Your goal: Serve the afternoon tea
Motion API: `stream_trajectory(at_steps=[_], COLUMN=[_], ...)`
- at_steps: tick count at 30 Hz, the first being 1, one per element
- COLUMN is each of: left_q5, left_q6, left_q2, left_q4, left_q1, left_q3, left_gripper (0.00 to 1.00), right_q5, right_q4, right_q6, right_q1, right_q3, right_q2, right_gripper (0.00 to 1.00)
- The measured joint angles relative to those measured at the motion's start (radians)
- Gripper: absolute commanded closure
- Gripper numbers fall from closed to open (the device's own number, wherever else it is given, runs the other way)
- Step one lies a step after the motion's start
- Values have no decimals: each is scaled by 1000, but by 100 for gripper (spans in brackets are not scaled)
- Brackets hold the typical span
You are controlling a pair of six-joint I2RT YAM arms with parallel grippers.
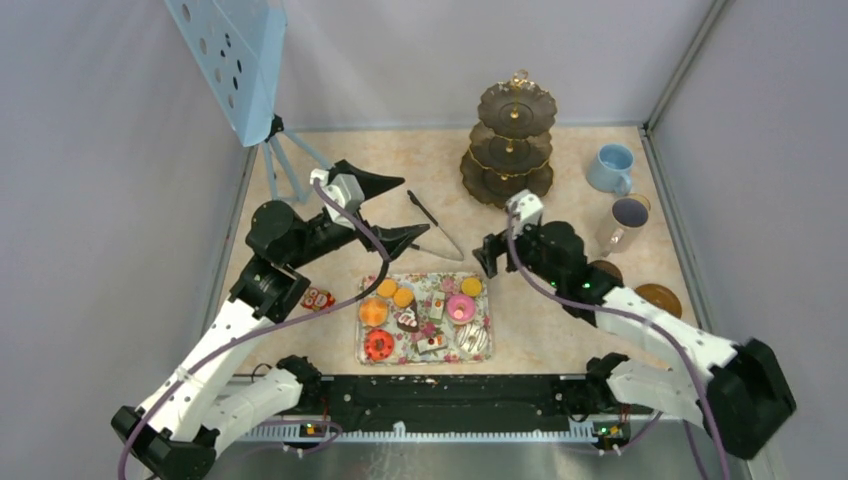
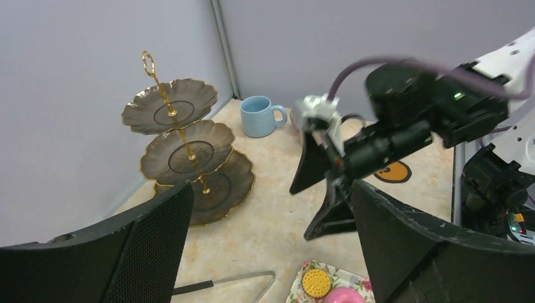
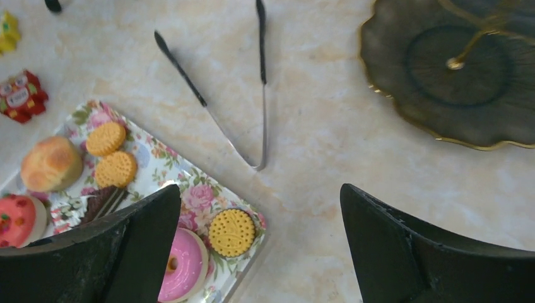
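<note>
The dark scalloped three-tier stand [image 1: 515, 140] with a gold handle stands empty at the back. The treats lie on the floral tray [image 1: 425, 283]: a pink donut [image 1: 461, 308], orange rounds [image 1: 471, 287], a red donut [image 1: 379, 345] and cake slices. My left gripper [image 1: 400, 208] is open and empty, above the table behind the tray's left side. My right gripper [image 1: 492, 252] is open and empty, just off the tray's far right corner. In the right wrist view an orange round [image 3: 231, 232] and the pink donut [image 3: 180, 265] lie between the fingers [image 3: 429, 252]. A light-blue cup [image 1: 610, 168] and a pale-grey cup [image 1: 625, 222] stand at the right.
Black tongs [image 1: 435, 225] lie open on the table between the tray and the stand. A red packet [image 1: 318, 298] lies left of the tray. An orange-brown saucer [image 1: 657, 298] sits by my right arm. A blue perforated panel on a tripod [image 1: 235, 60] stands back left. Walls enclose the table.
</note>
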Motion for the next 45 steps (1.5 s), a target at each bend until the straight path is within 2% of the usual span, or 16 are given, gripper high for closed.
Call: stream_trajectory(at_steps=[7,17,31,37,45], left_q5=[-39,-121,-127,-127,-127], left_q6=[17,20,24,27,30], left_q2=[-53,-134,-121,-114,-110], left_q4=[9,57,64,64,64], left_q1=[-11,-12,-13,-13,-13], left_q3=[-47,-85,-86,-86,-86], left_gripper=[1,1,1,1,1], right_q5=[-177,-288,-367,-343,-256], right_q4=[159,343,395,379,277], right_q6=[-117,-209,-280,-311,-373], right_q1=[0,0,0,2,53], right_q3=[66,250,387,415,518], right_q2=[425,750,973,1002,1045], right_gripper=[9,9,8,9,12])
